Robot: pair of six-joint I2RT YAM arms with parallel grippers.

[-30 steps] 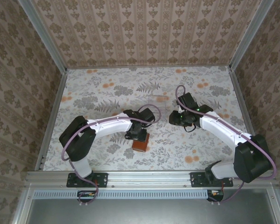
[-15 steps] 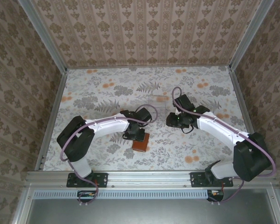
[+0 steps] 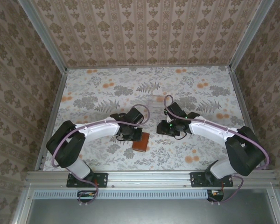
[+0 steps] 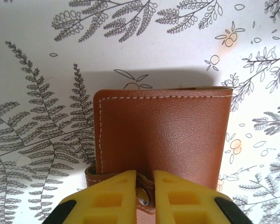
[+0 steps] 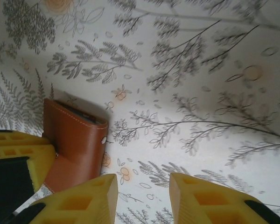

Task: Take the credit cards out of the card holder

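Observation:
The card holder is a reddish-brown leather wallet lying closed on the floral table, also seen in the top view and in the right wrist view. My left gripper is shut on its snap strap at the left edge, with the metal stud between the yellow fingers. In the top view the left gripper sits at the holder's upper left. My right gripper is open over bare table just right of the holder, holding nothing, and shows in the top view. The credit cards are hidden.
A faint clear plastic tray lies behind the two grippers. Patterned walls enclose the table on three sides, and a metal rail runs along the near edge. Open table lies to the far left and far right.
The left jaws have closed onto the holder's strap. The right gripper has moved left and nearer, toward the holder.

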